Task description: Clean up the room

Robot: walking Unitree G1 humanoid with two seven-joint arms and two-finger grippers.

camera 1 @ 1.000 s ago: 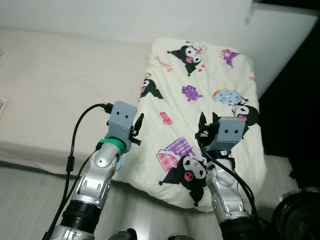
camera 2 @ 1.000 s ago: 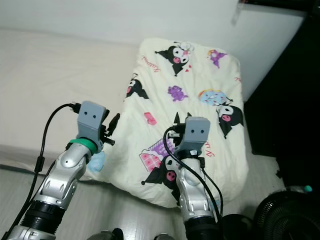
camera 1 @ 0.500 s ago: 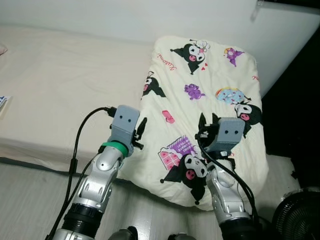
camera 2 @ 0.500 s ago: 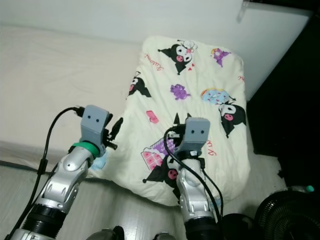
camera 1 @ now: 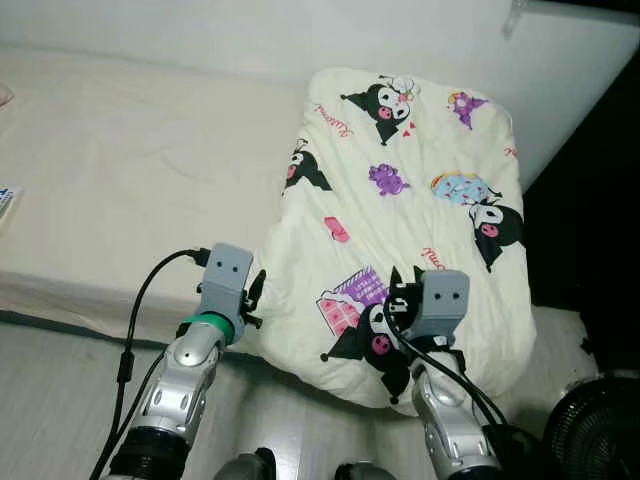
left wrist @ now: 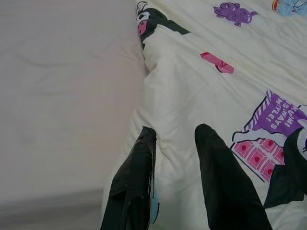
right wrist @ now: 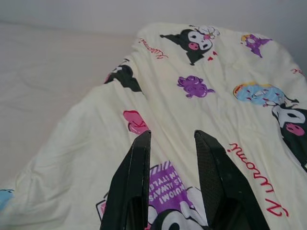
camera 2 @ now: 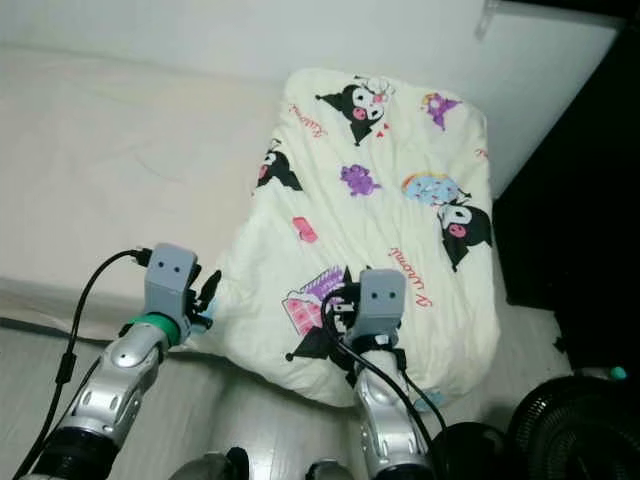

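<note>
Left tool [left wrist: 175, 139]: black fingers spread, tips over the near left edge of the quilt, by its fold.
Right tool [right wrist: 171, 139]: fingers spread, poised above the quilt's near end.
Pale yellow quilt with cartoon prints [camera 1: 420, 170]: folded, lying on the right part of the bed, near end hanging over the mattress edge.
Cream-sheeted bed [camera 1: 130, 160]: left of the quilt.
Black fan [camera 1: 600, 430]: on the floor, far right.

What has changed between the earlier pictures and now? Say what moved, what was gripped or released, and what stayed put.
Both arms have drawn back toward the robot: the left gripper now sits at the blanket's near left edge, the right gripper over its near end. Both are open; nothing was gripped or released. The blanket and bed lie as before.
</note>
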